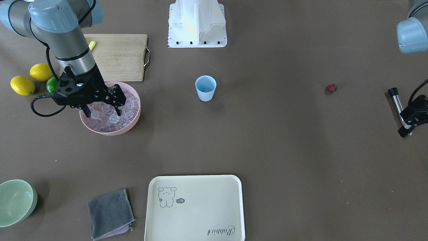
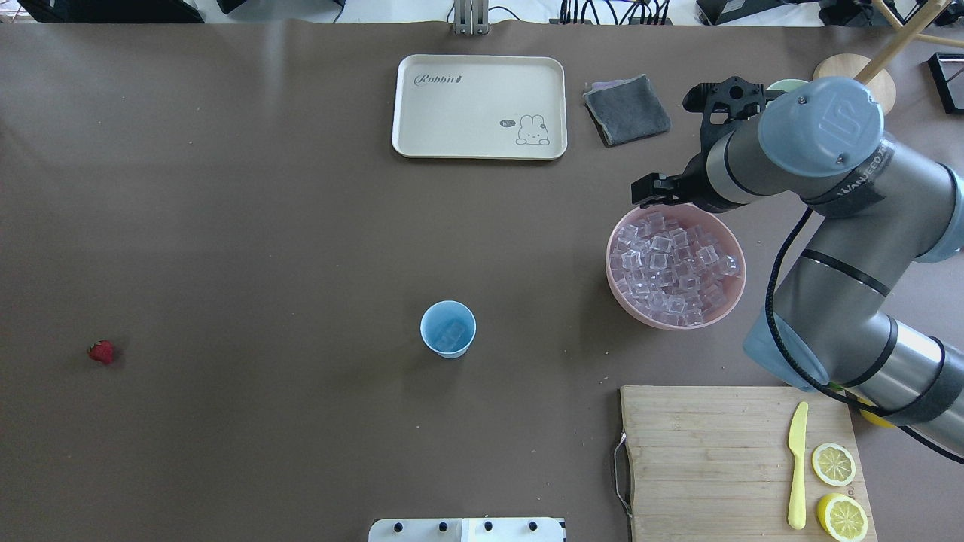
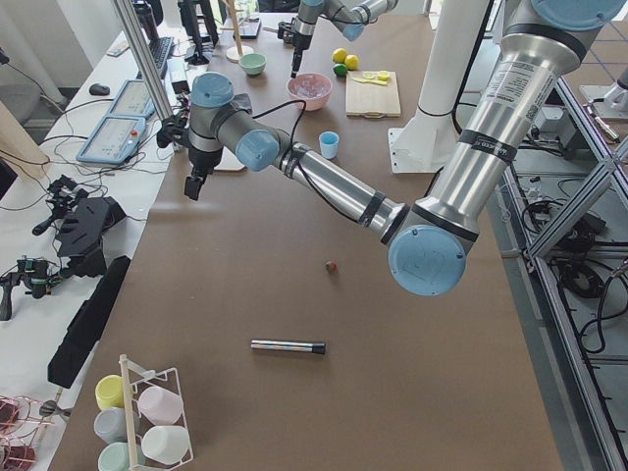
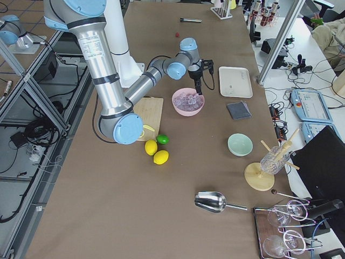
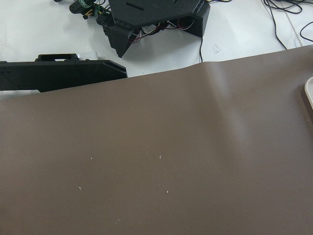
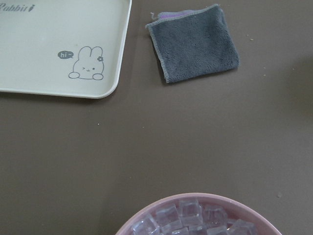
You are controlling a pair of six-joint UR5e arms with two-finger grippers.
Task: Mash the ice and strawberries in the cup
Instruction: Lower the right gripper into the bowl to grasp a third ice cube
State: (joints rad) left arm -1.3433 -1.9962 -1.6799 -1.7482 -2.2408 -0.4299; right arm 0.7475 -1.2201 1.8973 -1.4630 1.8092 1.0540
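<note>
- While right jaws hang apart over ice (image 2: 670, 267) in a pink bowl (image 2: 672, 324), the pale blue cup (image 2: 448, 329) stands at the table's (image 2: 263, 248) middle, open room around it.
- Strawberry (image 2: 102, 351): near the left edge.
- Left jaws: wide open.

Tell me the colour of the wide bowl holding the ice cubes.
The wide bowl is pale pink; the overhead exterior view shows it best.

In the overhead view the brown table (image 2: 226, 226) bears a tray (image 2: 452, 113) at top centre, a grey cloth (image 2: 626, 110) just right of it, a pink bowl (image 2: 676, 324) at right, a board (image 2: 708, 459) at lower right, a cup (image 2: 448, 329) at centre and a strawberry (image 2: 102, 351) at far left.
</note>
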